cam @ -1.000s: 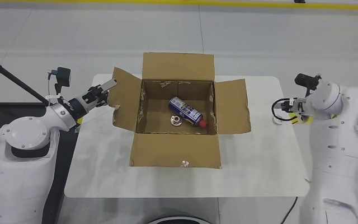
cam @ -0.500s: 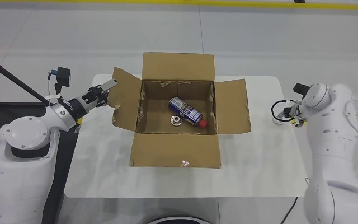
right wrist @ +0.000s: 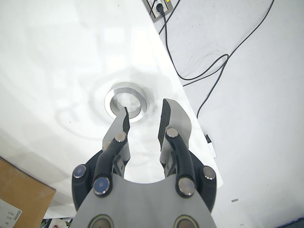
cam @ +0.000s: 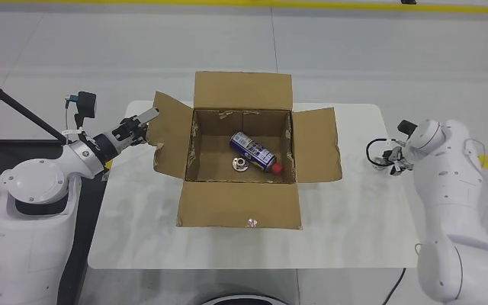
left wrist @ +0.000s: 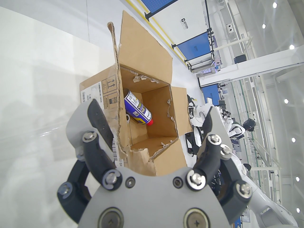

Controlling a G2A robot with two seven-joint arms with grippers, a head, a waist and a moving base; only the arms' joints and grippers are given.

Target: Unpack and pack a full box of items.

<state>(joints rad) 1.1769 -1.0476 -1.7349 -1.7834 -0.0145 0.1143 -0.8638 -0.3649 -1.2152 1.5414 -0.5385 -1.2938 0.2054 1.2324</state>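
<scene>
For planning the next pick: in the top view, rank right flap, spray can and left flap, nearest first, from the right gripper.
1. right flap, facing the right gripper.
2. spray can, lying inside the box.
3. left flap, by the left gripper.

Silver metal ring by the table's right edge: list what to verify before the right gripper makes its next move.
1. Right gripper open: only partly; it is closing.
2. Silver metal ring lying flat on the white table: ok, though close to the edge.
3. Ring free of the gripper: cannot tell; one fingertip overlaps its rim in the right wrist view.
4. Left gripper open at the left flap of the brown cardboard box: ok.
5. Box emptied: not ok; a blue spray can and a small metal part lie inside.
</scene>
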